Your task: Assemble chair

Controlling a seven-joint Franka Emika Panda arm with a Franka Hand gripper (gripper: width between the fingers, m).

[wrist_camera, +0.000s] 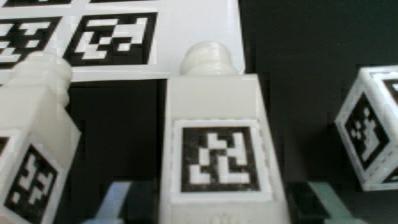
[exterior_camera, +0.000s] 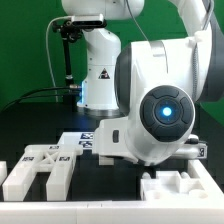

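Tabletop (exterior_camera: 40,128) black under chair parts (exterior_camera: 45,165) — green backdrop (exterior_camera: 25,55).

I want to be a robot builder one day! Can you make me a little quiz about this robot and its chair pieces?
1. True or false: the gripper has a finger on each side of the white post.
2. The table is: A green, B black, C red?
3. How many other white chair pieces show beside that post in the wrist view?
Key: 1 true. 2 B. 3 two: the slim piece and the tagged block.
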